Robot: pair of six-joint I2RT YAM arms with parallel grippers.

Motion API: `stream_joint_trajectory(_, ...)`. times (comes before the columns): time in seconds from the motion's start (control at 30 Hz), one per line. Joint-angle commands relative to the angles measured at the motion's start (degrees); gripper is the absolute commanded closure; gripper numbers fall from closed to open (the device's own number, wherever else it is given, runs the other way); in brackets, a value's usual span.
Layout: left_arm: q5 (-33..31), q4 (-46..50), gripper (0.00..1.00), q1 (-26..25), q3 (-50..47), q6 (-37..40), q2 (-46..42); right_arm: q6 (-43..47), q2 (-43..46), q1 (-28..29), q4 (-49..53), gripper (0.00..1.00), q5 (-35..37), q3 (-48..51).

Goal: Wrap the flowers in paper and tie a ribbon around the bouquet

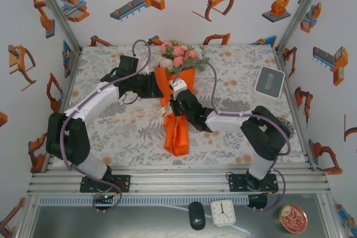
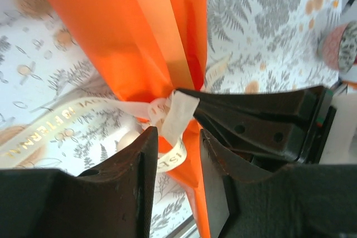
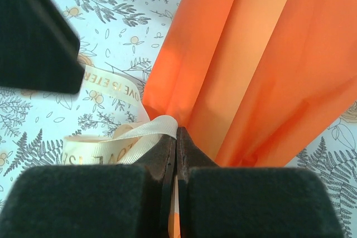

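Orange-wrapped bouquet (image 1: pixel 177 135) lies flat, flowers (image 1: pixel 178 55) at far end; cream ribbon (image 2: pixel 179 114) cinches middle.

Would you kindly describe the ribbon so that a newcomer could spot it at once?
On the leaf-printed tabletop lies a bright orange paper cone topped with pink blooms. At its pinched waist sits a floppy cream satin ribbon, the only band bearing gold lettering.

left end effector (image 2: pixel 177 140) parted, right (image 3: pixel 176 136) closed
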State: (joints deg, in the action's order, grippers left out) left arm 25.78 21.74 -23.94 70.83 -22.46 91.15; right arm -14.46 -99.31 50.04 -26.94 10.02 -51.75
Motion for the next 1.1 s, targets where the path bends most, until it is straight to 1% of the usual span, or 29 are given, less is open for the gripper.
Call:
stream_joint_trajectory(0.0, -1.7, -0.9, 0.65, 0.2, 4.2, -1.8, 3.7, 1.3, 2.3, -0.2, -4.0, 1.0, -1.0, 1.1)
stream_joint_trajectory(0.07, -2.3, 0.4, 0.7, 0.3, 6.6, -1.8, 8.1, 1.6, 2.6, -0.1, -4.2, 1.0, -1.5, 1.3)
stream_joint_trajectory(0.17, 0.3, -0.3, 0.8, 0.3, 8.1, -1.5, 13.4, 2.3, 3.3, -0.1, -4.3, 1.0, -1.9, 1.5)
stream_joint_trajectory(0.23, 1.2, -1.1, 0.85, 0.3, 7.9, -1.6, 15.1, 2.7, 4.0, -0.1, -4.3, 1.0, -1.9, 1.9)
stream_joint_trajectory(0.3, 4.0, -1.8, 0.87, 0.2, 7.4, -0.9, 16.0, 3.1, 4.6, -0.1, -4.3, 1.0, -1.6, 2.1)
stream_joint_trajectory(0.37, 6.4, -1.9, 0.87, 0.0, 6.8, -0.1, 16.0, 3.3, 4.8, -0.1, -4.3, 1.0, -1.4, 2.3)
stream_joint_trajectory(0.5, 8.6, -4.5, 0.86, -0.3, 3.4, 0.0, 14.0, 3.3, 4.3, -0.1, -4.4, 1.0, -1.6, 2.2)
stream_joint_trajectory(0.7, 11.8, -4.7, 0.83, -0.5, 1.1, 0.9, 13.0, 2.8, 3.7, -0.1, -4.4, 1.0, -1.4, 1.7)
stream_joint_trajectory(0.93, 12.0, -8.9, 0.79, -0.8, -2.0, -0.9, 9.2, 2.8, 3.9, -0.2, -3.8, 1.0, -1.5, 1.7)
stream_joint_trajectory(1.07, 11.3, -13.8, 0.79, -0.7, -4.5, -2.4, 7.0, 2.8, 4.0, -0.2, -3.4, 1.0, -2.1, 1.6)
